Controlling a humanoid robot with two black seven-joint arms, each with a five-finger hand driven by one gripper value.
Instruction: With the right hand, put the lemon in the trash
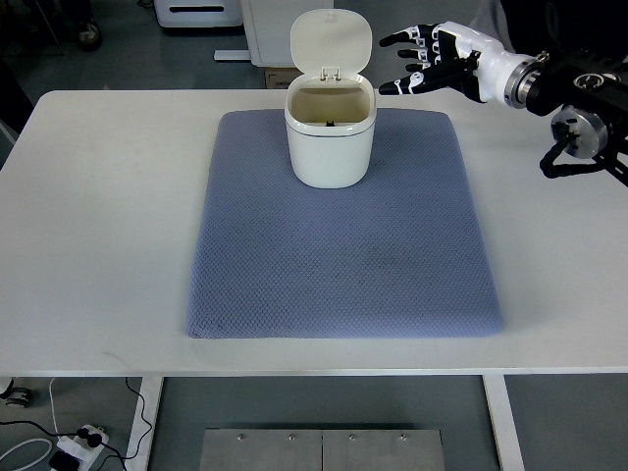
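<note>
A small cream trash bin point(331, 132) is set upright near the far edge of a blue-grey mat point(343, 255), which is spread on the white counter point(98, 216). The mat is probably laid there to keep things from sliding and to mark the working area. The bin's lid point(331, 43) is swung fully back on its rear hinge and stands upright, so that the mouth is left open toward the camera and to the right, the side from which the working arm comes in.

The right hand point(417, 61) is held above the counter, just to the right of the lid and apart from the bin; its fingers are spread and point left toward the bin, and nothing is held in them. The left hand is not seen.

No lemon is to be found on the mat, on the counter or in the hand. A small dark shape is glimpsed inside the bin, but what it is cannot be told. The lemon is therefore judged to be either already dropped inside or out of view, and its heading and long axis cannot be told.
</note>
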